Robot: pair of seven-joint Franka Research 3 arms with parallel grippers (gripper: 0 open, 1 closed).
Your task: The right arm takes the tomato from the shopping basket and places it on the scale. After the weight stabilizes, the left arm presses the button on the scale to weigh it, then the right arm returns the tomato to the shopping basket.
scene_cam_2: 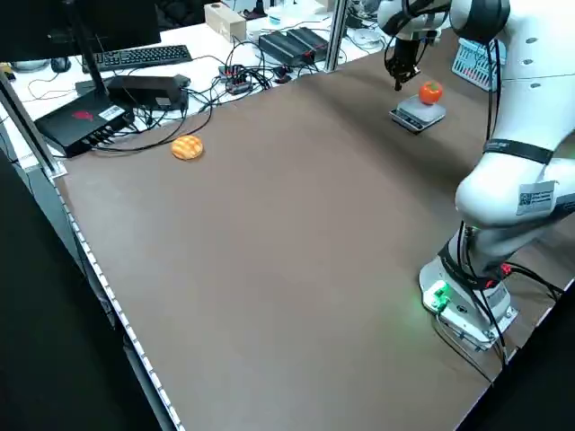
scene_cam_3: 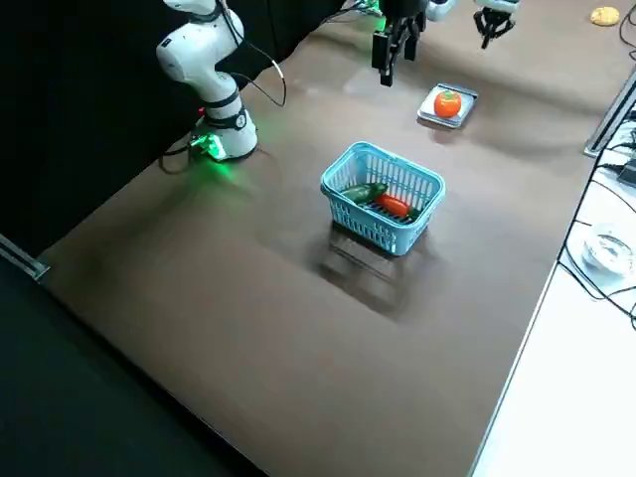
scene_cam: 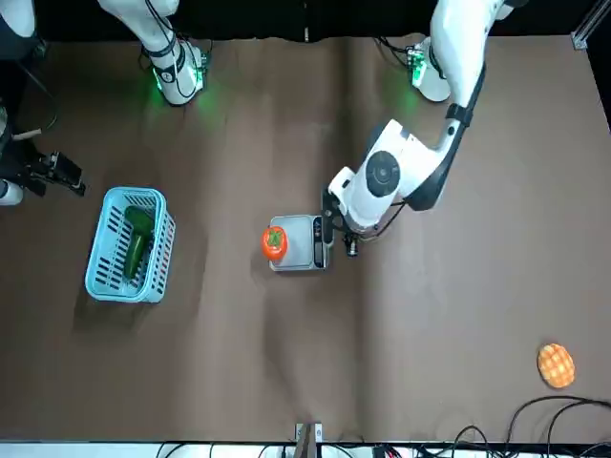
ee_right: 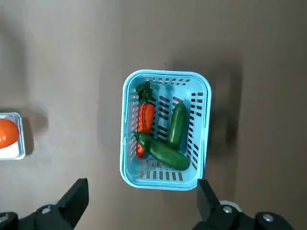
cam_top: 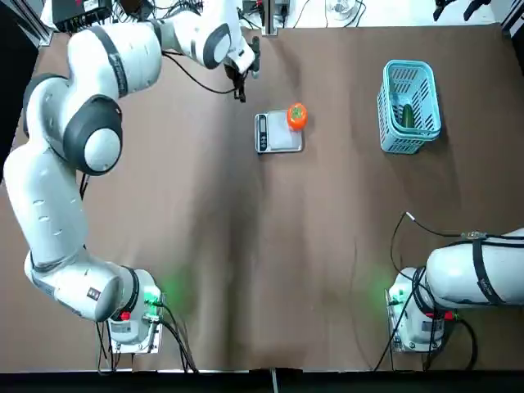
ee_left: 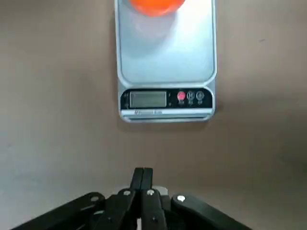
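The orange-red tomato (cam_top: 296, 117) sits on the far right part of the silver scale (cam_top: 275, 139), whose display strip faces the left arm. In the left wrist view the tomato (ee_left: 156, 5) lies at the plate's far end, and a red button (ee_left: 181, 96) sits beside the display. My left gripper (cam_top: 241, 92) is shut and empty, hovering a little left of the scale without touching it; its fingers (ee_left: 143, 175) are pressed together. The right gripper (ee_right: 141, 187) is open and empty, high above the light-blue shopping basket (ee_right: 128, 115), which stands at the far right (cam_top: 385, 115).
The basket holds green elongated vegetables (ee_right: 177, 124) and a red-orange elongated one (ee_right: 146, 120). A yellow waffle-patterned round (scene_cam: 556, 364) lies near the table's far left corner. Cables and electronics (scene_cam_2: 135, 90) sit beyond the table's far edge.
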